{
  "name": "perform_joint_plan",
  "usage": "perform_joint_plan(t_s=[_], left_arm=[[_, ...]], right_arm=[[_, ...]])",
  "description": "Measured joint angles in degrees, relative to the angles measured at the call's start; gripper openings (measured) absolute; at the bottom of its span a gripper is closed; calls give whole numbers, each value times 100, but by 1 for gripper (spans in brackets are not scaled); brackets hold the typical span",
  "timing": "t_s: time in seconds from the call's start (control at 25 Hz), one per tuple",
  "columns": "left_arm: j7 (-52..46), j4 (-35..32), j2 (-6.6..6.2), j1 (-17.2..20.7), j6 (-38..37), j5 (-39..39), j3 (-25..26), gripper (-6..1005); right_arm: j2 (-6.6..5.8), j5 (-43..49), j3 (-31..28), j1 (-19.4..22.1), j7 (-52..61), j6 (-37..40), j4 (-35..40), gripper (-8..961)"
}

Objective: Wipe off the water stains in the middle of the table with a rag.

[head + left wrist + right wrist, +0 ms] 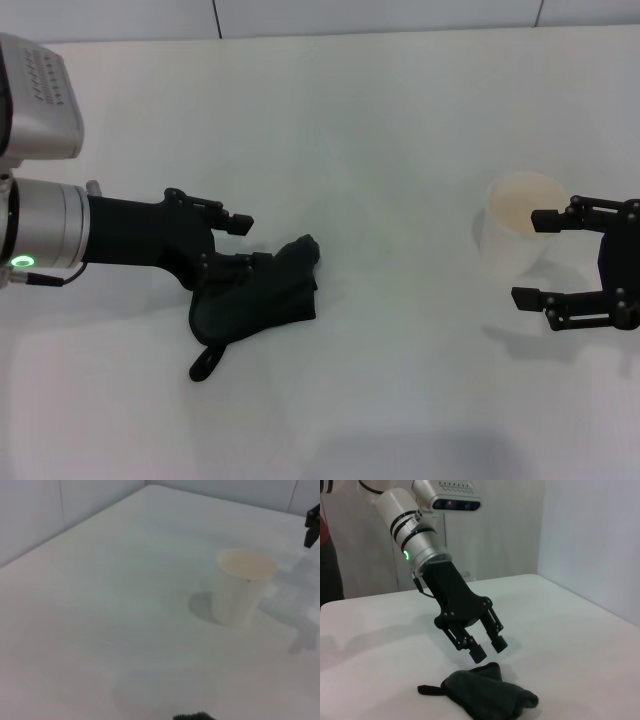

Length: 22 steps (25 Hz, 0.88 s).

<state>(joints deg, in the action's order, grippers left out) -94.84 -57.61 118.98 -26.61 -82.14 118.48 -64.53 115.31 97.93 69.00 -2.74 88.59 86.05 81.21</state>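
Observation:
The dark rag [255, 300] lies crumpled on the white table [400, 120], its loop tab pointing toward the near edge. My left gripper [250, 242] hovers just over the rag's far end. In the right wrist view this left gripper [489, 648] stands open a little above the rag [490, 696], with nothing between its fingers. A sliver of the rag [195, 716] shows in the left wrist view. No water stains show in any view. My right gripper [538, 258] is open at the right edge, beside a paper cup.
The pale paper cup [515, 228] stands upright on the right side of the table, also in the left wrist view as the cup [242, 587]. A wall runs along the table's far edge.

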Motion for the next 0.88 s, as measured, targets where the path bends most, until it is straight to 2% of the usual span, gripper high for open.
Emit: perform_joint_plan(t_s=[0.2,0.44,0.56,0.64,0.88], left_arm=[[69,-103,-49,2,-363,-290,40,432],[475,-337,-156,-2,-1493,-429,537,711],[546,-352,-255,-35,-1897,-408,656,776],[555,-353,-302,-41,-1989,-397,662,776],[588,-362,-341,-41,-2067,-363,669,776]], right_arm=[[0,-3,-14,-5,0,0,0,858],[0,20,-18,-20,0,0,-33,857],[0,37,-18,-48,0,0,-90,857],[-2,53,-17,-58,-1,0,-120,857],[-10,105,-20,-80,-3,24,-141,857]])
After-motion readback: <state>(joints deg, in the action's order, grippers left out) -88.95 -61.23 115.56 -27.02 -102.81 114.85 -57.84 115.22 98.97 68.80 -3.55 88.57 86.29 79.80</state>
